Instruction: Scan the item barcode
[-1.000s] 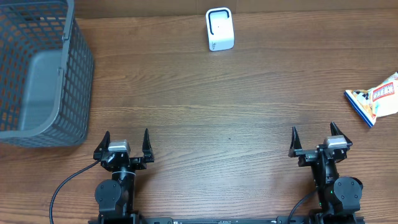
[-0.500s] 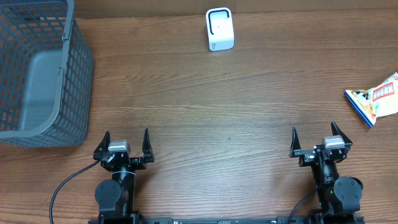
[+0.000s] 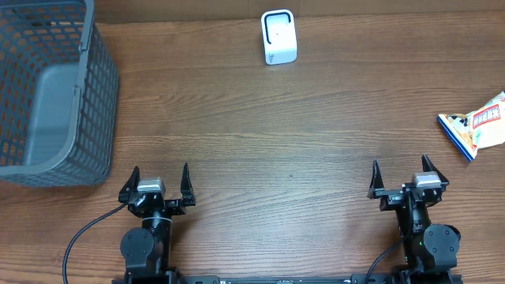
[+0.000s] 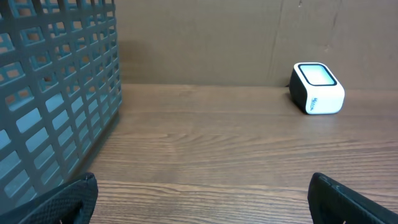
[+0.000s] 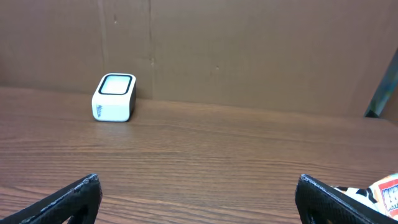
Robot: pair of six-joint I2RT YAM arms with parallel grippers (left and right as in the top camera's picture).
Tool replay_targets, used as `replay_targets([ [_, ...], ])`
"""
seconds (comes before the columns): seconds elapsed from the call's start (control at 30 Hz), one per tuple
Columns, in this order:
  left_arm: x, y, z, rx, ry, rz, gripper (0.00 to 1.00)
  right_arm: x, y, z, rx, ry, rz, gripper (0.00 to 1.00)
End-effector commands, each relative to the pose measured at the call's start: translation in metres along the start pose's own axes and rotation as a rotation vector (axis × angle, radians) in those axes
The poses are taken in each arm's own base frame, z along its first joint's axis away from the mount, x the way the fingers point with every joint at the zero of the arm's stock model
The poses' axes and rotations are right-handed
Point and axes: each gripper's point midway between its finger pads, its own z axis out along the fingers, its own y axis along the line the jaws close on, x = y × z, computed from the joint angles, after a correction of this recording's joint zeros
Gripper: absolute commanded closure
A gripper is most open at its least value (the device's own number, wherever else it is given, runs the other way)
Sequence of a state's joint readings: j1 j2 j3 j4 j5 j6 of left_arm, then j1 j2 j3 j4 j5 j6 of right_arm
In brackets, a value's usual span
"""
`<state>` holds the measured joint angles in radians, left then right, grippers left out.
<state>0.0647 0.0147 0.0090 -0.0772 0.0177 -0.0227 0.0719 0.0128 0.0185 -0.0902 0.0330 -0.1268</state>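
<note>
Starting at the bottom of the overhead frame, you've got both arms parked at the near edge of the wooden table [image 3: 276, 134]. Your left gripper [image 3: 159, 171] sits lower left, jaws spread wide, nothing between them. Your right gripper [image 3: 399, 163] sits lower right, jaws just as wide, nothing in them either. In each wrist view the dark fingertips [image 4: 59, 200] poke in only at the bottom corners, with bare wood filling the gap between them. A black cable [image 3: 79, 235] loops off the left arm's base in the lower-left corner.

Moving up the frame, look to the right edge: the snack packet [image 3: 477, 125], the item you need, lies flat on the table, orange and white with a blue end, partly cut off by the frame. It's well apart from your right gripper, up and to the right of it. The right wrist camera catches just a corner of it at the bottom right.

Over at the upper left, the grey mesh basket [image 3: 101, 102] stands upright, close to your left gripper.

Farthest out, at top centre, the white barcode scanner [image 3: 278, 37] stands on the table near the brown cardboard backdrop [image 5: 249, 50]. I can't make out a barcode on the packet from here.
</note>
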Motion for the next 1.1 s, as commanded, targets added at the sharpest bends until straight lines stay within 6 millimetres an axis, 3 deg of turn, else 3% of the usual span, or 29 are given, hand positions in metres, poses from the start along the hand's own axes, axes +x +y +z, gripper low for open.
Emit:
replay_targets([
  [0.0, -0.0003, 0.0004, -0.0004, -0.006, -0.006, 0.009, 0.0, 0.002, -0.0031, 0.0001, 0.017, -0.003, 0.045, 0.0],
  [1.07, -0.0003, 0.0004, -0.0004, -0.006, -0.006, 0.009, 0.0, 0.0013, 0.0003, 0.0001, -0.003, -0.006, 0.049, 0.0],
])
